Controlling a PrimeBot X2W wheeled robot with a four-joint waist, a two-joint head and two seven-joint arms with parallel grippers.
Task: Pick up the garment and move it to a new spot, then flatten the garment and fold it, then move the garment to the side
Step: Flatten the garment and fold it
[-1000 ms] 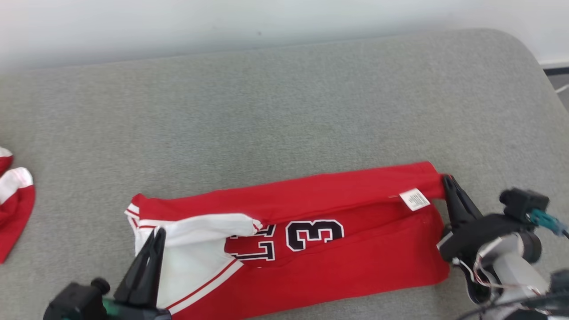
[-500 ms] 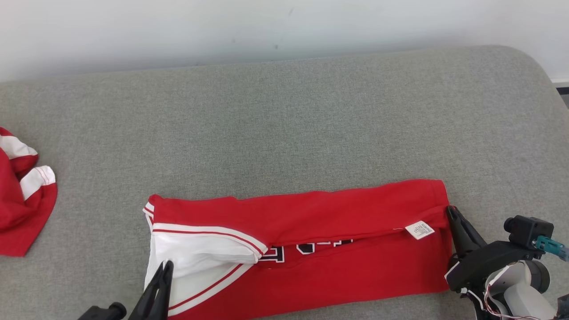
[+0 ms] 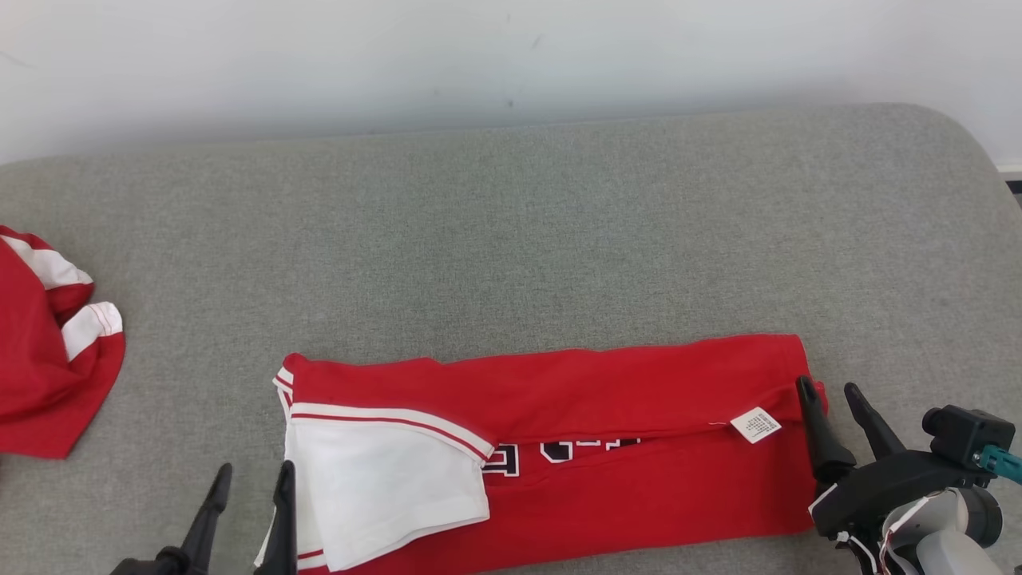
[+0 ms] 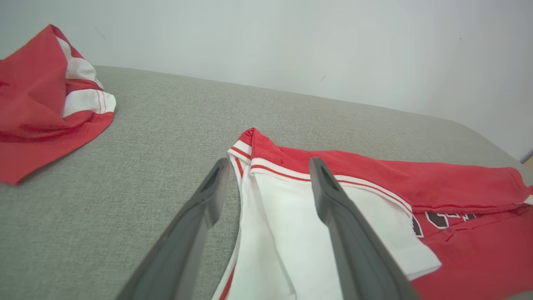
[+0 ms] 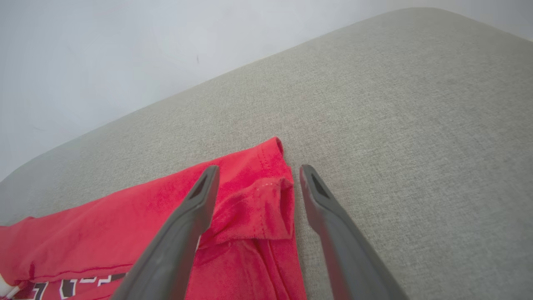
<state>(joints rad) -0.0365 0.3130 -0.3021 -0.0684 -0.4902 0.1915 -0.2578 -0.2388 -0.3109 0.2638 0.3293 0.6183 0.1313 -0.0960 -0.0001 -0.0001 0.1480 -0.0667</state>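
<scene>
The soft, floppy shirt (image 3: 639, 383) is laid by the front edge of the bed (image 3: 511, 239). The left hand (image 3: 255, 469) and right hand (image 3: 825, 386) are spread open. Its end corners are probably best pinched.

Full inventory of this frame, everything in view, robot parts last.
red jersey: 1, red with a white sleeve and black-and-white lettering, folded lengthwise, front centre of the cushion
care tag: 1, white, on the jersey near its right end
second garment: 1, red and white, crumpled at the far left edge
grey cushion: 1, grey fabric, under both garments
wall: 1, white, behind the cushion
left end effector: 1, dark, open, at the jersey's left end, one finger over the white sleeve
right end effector: 1, dark, open, fingers either side of the jersey's right corner
</scene>
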